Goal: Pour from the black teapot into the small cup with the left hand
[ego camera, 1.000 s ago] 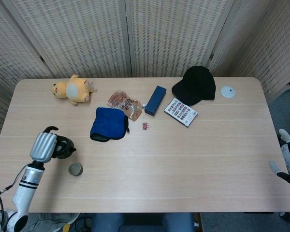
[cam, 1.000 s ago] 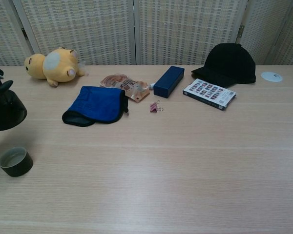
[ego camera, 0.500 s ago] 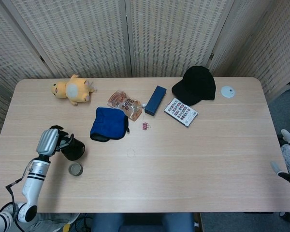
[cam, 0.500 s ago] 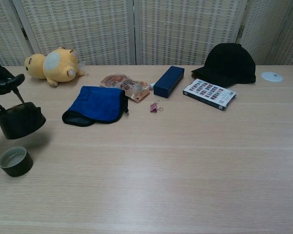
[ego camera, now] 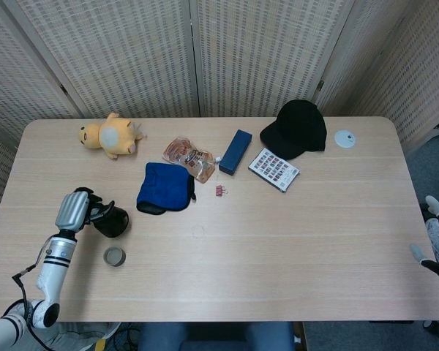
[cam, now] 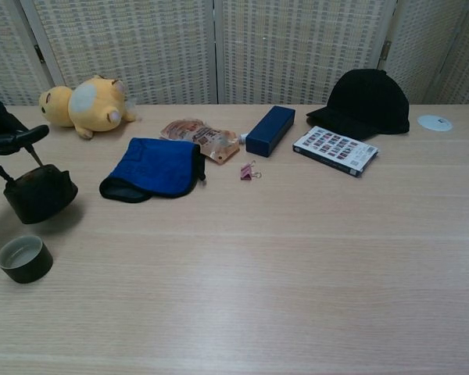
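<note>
Black teapot; blue cloth; yellow plush.

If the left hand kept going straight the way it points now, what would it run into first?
The left hand points toward the table's far side while holding the black teapot. Straight on, the yellow plush toy looks to be in the way, about on that line, though depth is uncertain.

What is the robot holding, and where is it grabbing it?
The left hand holds the black teapot by its top handle. The right hand at the table's edge seems to hold nothing.
</note>
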`<move>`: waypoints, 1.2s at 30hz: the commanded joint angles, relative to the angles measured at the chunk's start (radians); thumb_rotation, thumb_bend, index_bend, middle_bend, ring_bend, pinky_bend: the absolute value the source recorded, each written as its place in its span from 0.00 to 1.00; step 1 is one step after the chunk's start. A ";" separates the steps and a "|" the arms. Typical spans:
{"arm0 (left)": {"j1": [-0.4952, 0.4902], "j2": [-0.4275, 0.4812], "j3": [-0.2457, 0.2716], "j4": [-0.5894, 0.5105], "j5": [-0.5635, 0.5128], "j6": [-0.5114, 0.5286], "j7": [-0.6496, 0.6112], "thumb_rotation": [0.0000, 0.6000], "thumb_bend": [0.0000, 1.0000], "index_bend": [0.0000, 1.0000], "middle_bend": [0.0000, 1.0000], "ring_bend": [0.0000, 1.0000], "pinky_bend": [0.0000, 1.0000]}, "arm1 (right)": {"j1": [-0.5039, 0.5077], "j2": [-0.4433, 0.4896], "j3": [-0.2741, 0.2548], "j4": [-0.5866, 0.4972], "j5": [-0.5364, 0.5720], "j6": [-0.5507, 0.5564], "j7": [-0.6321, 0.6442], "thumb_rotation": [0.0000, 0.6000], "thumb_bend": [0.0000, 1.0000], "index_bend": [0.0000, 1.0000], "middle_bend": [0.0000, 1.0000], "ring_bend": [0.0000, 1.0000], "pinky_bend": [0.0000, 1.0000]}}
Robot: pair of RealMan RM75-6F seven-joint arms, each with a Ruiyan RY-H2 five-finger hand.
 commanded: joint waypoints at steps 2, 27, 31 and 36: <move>-0.008 -0.018 0.013 0.046 0.018 0.001 0.011 0.37 0.33 1.00 1.00 0.90 0.28 | 0.001 -0.002 0.001 0.005 0.003 -0.002 0.000 1.00 0.16 0.16 0.28 0.16 0.18; -0.026 -0.069 0.074 0.201 0.093 0.020 0.073 0.38 0.32 1.00 1.00 0.85 0.26 | -0.004 -0.007 0.000 0.022 0.005 0.003 0.015 1.00 0.16 0.16 0.28 0.16 0.18; -0.024 -0.066 0.077 0.195 0.093 0.019 0.084 0.39 0.32 0.96 0.97 0.80 0.26 | -0.006 -0.007 0.000 0.024 0.004 0.004 0.017 1.00 0.16 0.16 0.28 0.16 0.18; -0.022 -0.055 0.080 0.176 0.091 0.015 0.109 0.38 0.32 0.87 0.88 0.72 0.26 | -0.008 -0.008 -0.001 0.025 0.004 0.006 0.018 1.00 0.16 0.16 0.28 0.16 0.18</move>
